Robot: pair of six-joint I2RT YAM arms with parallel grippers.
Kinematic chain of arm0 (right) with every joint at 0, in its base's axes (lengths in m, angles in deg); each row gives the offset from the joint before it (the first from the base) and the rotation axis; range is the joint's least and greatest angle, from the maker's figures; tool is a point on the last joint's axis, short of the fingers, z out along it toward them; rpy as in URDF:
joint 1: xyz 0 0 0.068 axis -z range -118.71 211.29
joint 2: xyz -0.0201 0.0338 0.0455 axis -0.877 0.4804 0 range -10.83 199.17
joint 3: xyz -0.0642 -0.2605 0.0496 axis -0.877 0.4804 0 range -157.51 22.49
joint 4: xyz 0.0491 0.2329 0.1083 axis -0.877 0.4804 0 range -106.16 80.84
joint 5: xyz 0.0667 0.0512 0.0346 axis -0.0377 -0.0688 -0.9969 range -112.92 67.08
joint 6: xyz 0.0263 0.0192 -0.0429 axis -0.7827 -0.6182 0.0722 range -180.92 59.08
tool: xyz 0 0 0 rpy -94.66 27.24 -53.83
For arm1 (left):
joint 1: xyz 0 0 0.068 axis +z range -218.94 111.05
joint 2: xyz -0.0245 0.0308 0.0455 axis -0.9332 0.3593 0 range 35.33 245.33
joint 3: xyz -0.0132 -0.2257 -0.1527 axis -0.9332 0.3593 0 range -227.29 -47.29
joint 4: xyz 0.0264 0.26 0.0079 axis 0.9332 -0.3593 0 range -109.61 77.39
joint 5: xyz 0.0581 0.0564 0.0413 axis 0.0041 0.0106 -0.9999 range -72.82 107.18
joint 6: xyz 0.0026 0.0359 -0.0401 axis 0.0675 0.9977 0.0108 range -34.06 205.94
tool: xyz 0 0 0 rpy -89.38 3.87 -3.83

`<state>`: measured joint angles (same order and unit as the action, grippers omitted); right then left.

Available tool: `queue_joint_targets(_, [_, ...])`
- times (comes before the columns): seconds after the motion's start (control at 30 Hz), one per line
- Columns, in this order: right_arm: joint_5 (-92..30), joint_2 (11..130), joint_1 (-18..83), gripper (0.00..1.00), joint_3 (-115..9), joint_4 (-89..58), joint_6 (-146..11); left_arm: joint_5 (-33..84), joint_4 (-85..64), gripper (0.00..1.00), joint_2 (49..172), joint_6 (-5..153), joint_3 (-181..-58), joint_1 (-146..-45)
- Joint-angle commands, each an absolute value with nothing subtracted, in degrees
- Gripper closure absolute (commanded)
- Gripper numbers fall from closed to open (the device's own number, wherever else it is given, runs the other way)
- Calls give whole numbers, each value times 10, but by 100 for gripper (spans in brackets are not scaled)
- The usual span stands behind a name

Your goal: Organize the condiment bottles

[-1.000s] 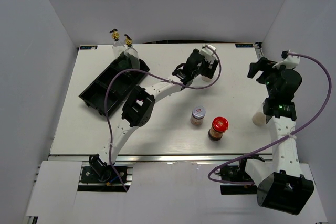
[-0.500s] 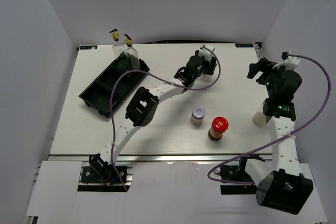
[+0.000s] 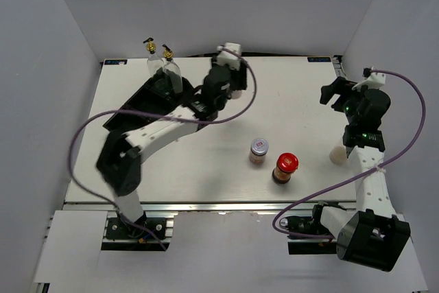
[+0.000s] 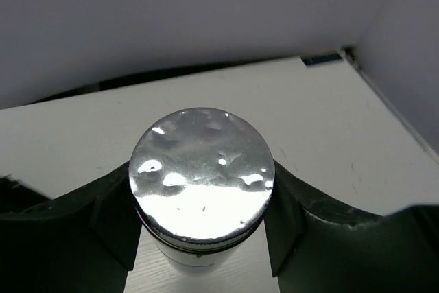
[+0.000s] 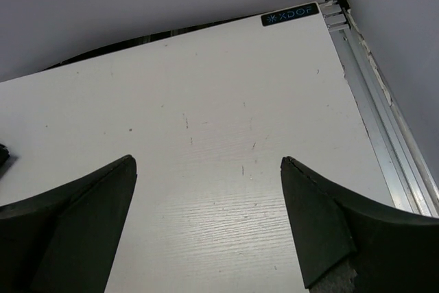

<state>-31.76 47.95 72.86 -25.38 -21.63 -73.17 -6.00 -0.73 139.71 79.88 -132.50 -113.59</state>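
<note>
My left gripper (image 3: 228,81) is shut on the white silver-capped shaker (image 4: 202,173), its black fingers (image 4: 113,221) pressed against both sides below the cap. From above, the gripper hides the shaker, at the back of the table just right of the two clear cruets (image 3: 155,60) (image 3: 170,68). The silver-lidded jar (image 3: 258,149) and the red-lidded jar (image 3: 285,167) stand side by side near the table's middle front. My right gripper (image 5: 206,169) is open over bare table at the far right (image 3: 336,92), holding nothing.
The black rectangular tray (image 3: 130,123) lies at the left, with the cruets at its far end. A small pale round object (image 3: 337,155) sits beside the right arm. The table's right rail (image 5: 370,101) runs close to the right gripper.
The left gripper closed on the shaker and carried it left, from the back middle-right toward the cruets and tray. The right arm barely shifted.
</note>
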Motion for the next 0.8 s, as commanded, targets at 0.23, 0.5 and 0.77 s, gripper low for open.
queue_joint_targets(0.23, [-316,489,732,11,-271,-211,-744,-374,-190,92,1149,627,-1169,-1020])
queue_joint_targets(0.5, [-289,481,732,11,-274,-199,-740,-259,-32,93,1127,605,-1045,-831])
queue_joint_targets(0.77, [-281,483,732,11,-276,-194,-738,-194,14,94,1210,605,-1082,-778])
